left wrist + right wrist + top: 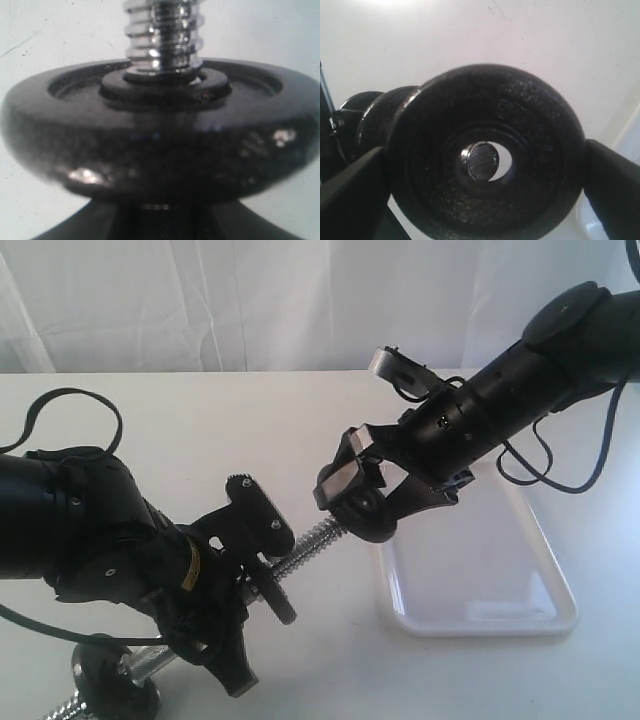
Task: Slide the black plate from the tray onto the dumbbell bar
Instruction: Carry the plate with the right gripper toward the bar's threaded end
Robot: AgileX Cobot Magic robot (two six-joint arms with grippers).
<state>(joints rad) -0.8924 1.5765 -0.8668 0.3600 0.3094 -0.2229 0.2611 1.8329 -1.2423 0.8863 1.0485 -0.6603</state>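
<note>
My right gripper [368, 498] is shut on the black plate [362, 512], with a finger [350, 196] on each side of its rim. The plate [485, 150] fills the right wrist view. The bar's chrome tip [479, 161] shows off-centre inside the plate's hole. My left gripper [243, 588] is shut on the dumbbell bar [305, 545] and holds it tilted up toward the right. A black disc [160, 145] sits on the bar just ahead of my left gripper [160, 226], below the threaded end [162, 35]. The white tray [480, 585] lies under the right arm.
The bar's lower end carries another black disc [108, 680] close to the white table [200, 430] at the front left. A black cable [70, 405] loops behind the left arm. White curtains hang at the back.
</note>
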